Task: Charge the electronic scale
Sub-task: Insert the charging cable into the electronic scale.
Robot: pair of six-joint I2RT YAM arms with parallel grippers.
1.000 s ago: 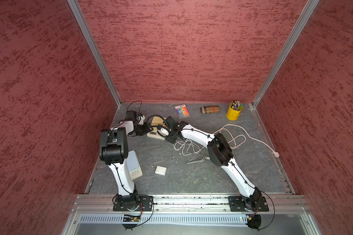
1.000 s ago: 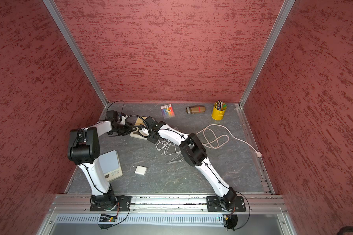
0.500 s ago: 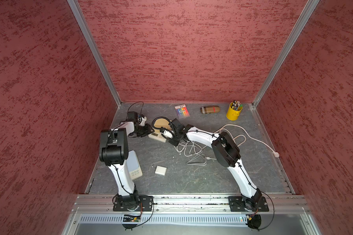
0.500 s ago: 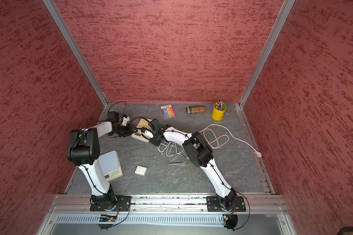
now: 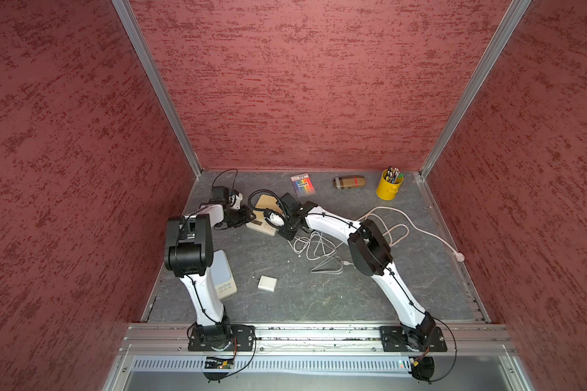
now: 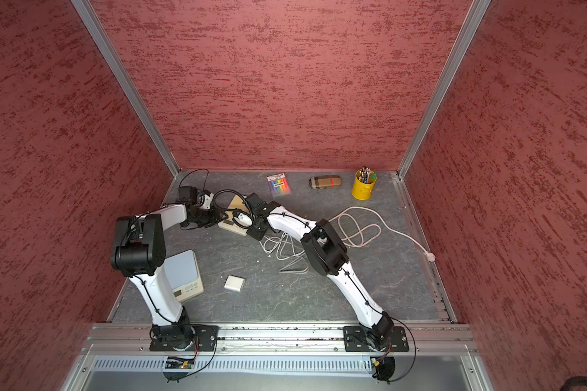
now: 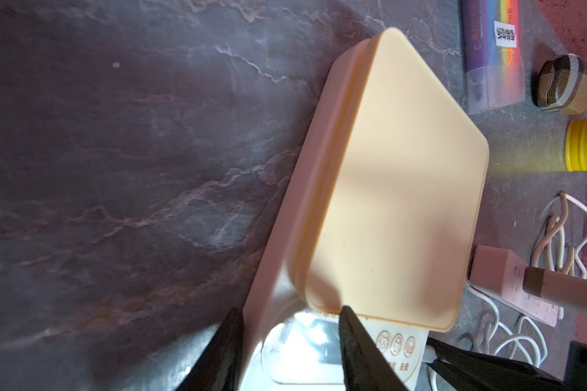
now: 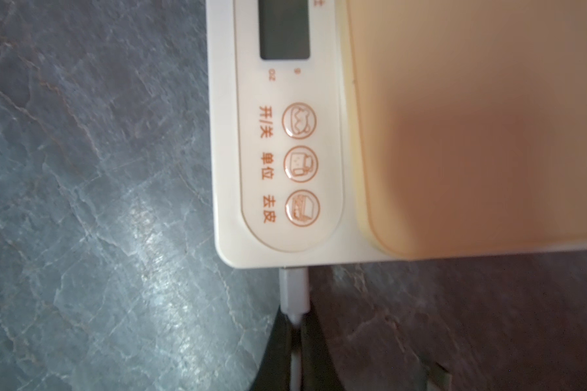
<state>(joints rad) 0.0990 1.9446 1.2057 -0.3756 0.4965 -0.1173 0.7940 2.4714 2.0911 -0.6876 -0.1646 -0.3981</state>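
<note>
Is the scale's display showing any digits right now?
No, in the right wrist view the display on the scale is dark and blank, although the plug sits against its edge.

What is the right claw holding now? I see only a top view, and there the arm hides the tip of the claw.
Observer: In the right wrist view, the right claw is shut on the cable, just behind its grey plug.
Operator: Does the plug reach the scale?
Observer: Yes. The plug meets the side of the beige-topped electronic scale, at the corner near the three buttons. I cannot tell how deep it sits.
</note>
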